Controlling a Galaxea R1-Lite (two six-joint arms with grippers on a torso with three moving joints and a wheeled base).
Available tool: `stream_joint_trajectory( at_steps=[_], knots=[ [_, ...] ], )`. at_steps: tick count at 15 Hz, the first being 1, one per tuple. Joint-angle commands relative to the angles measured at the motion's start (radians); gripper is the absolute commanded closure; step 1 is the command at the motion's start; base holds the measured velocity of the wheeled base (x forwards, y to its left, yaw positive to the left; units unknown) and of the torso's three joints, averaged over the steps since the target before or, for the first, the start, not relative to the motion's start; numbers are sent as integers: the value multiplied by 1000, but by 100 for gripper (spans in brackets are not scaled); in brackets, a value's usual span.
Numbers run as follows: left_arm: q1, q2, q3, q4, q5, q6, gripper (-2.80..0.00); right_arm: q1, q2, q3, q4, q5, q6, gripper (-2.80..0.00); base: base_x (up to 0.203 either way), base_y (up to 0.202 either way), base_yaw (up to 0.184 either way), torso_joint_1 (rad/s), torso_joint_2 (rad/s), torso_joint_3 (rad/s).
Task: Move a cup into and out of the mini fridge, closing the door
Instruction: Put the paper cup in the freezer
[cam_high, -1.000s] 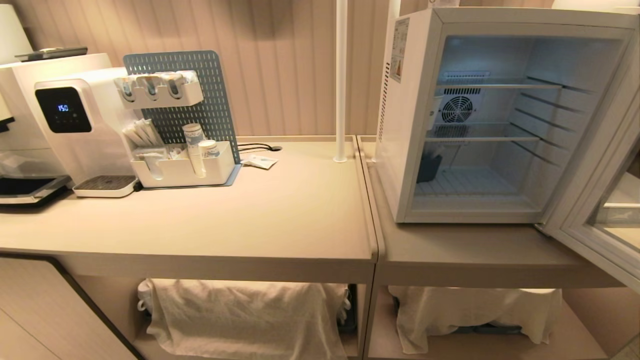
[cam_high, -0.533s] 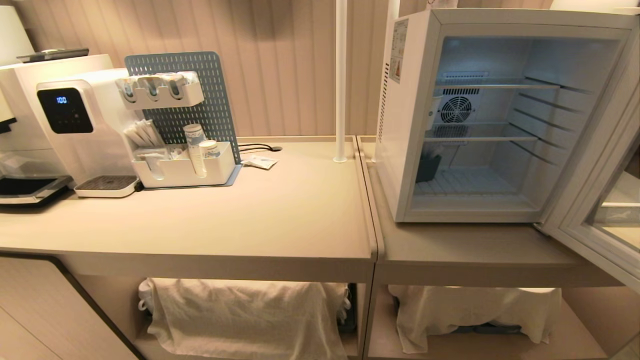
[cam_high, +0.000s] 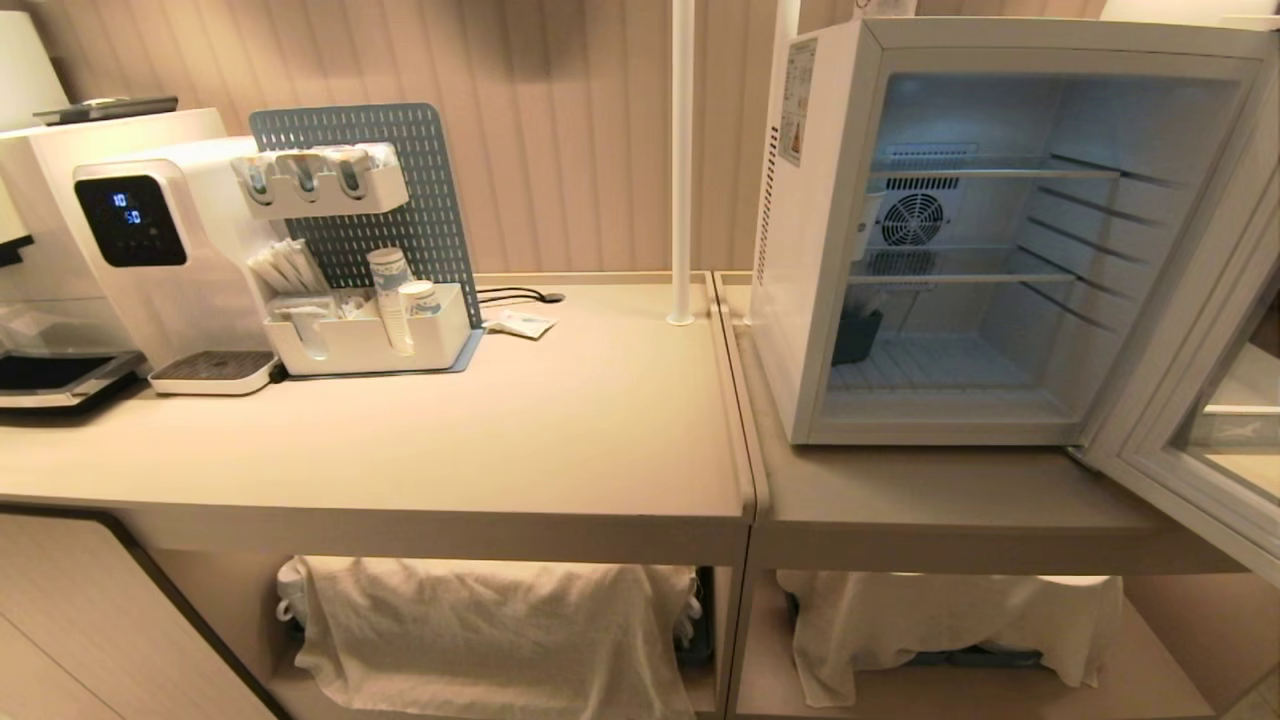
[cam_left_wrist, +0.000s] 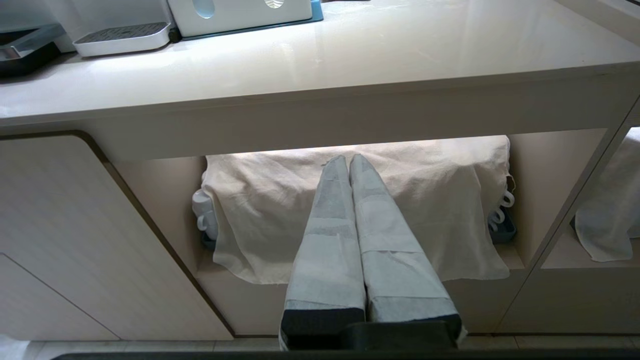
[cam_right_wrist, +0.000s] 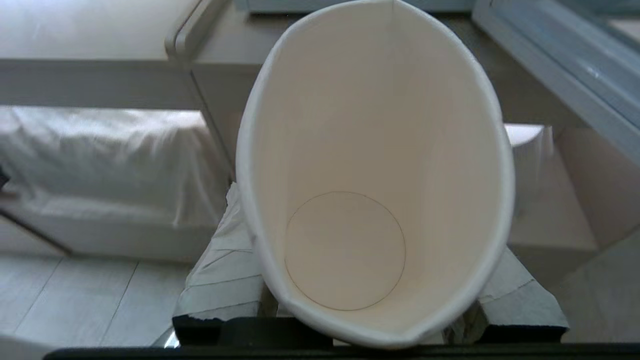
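- The right pincer (cam_right_wrist: 372, 310) holds the cup (cam_right_wrist: 370, 165) between its two tape-wrapped fingers (cam_right_wrist: 222, 285), which press against the cup's sides; the rim is squeezed out of round into an oval.
- The cup's open mouth faces the right wrist camera, showing a plain white inside and a round bottom; nothing is in it.
- Neither arm shows in the head view, so the cup and both pincers sit below the front edge of the counter (cam_high: 560, 420).
- Past the cup, the right wrist view shows the counter's edge, the lower shelf with a pale cloth (cam_right_wrist: 100, 165) draped over it, and a strip of the door (cam_right_wrist: 565, 65).
- The mini fridge (cam_high: 815, 230) stands on the right-hand section of the counter with its inside lit, wire shelves bare and a round fan at the back.
- The door (cam_high: 1190, 400) is swung wide open to the right, its glass pane facing away from the cabinet.
- The left pincer (cam_left_wrist: 348, 162) is closed on nothing, its two wrapped fingers lying flat against each other and pointing at the cloth (cam_left_wrist: 410, 200) on the shelf under the counter.
- On the left of the counter stand a water dispenser (cam_high: 170, 260) with a dark screen and a white organiser tray (cam_high: 360, 345) in front of a blue-grey pegboard (cam_high: 420, 200), with stacked paper cups (cam_high: 388, 295) in the tray.
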Motion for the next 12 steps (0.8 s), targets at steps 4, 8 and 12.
stream_joint_trajectory(
  at_steps=[4,8,12],
  knots=[
    [0,0,0,0,0,0,0,11,494,-290,91,57,97,0,0,0,0,0,0,0],
    [0,0,0,0,0,0,0,43,863,-480,106,116,157,0,0,0,0,0,0,0],
    [0,0,0,0,0,0,0,54,1180,-622,28,235,167,0,0,0,0,0,0,0]
  ],
)
